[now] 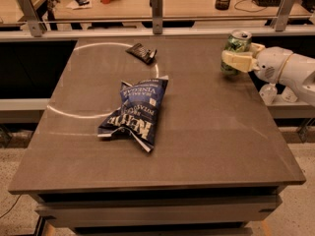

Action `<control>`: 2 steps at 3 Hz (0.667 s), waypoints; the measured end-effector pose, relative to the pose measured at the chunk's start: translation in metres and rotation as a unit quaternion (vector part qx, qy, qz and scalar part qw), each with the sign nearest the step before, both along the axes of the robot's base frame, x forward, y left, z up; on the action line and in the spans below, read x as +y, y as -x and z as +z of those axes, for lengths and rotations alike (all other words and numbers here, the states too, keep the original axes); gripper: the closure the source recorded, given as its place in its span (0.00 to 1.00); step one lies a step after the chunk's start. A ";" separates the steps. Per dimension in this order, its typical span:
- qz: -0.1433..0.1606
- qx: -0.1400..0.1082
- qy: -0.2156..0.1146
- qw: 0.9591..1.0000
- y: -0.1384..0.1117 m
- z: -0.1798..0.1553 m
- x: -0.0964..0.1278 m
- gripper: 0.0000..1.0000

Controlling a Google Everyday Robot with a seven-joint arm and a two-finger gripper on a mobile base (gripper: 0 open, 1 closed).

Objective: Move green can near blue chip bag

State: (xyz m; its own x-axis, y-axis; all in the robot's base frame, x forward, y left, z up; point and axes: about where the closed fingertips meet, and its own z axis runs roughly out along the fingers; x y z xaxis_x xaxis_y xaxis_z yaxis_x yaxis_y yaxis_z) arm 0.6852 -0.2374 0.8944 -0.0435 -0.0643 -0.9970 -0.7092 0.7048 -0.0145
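Gripper (230, 60) over table's (197, 146) far-right edge, arm level, fingers (242, 63) clasping green can (237, 43).

At right edge of table (236, 146) the gripper (230, 62) clasps upright can (237, 42); bag (138, 109) lies flat mid-table, well apart from can; black wrapper (141, 52) near far edge, beyond bag
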 end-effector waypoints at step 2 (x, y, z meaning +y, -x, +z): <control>0.069 0.007 -0.012 0.998 0.043 0.015 0.040 1.00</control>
State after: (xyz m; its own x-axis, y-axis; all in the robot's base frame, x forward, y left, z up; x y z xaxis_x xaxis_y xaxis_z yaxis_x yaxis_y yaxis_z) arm 0.6418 -0.1971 0.9091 -0.0499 -0.0470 -0.9976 -0.7994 0.6007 0.0117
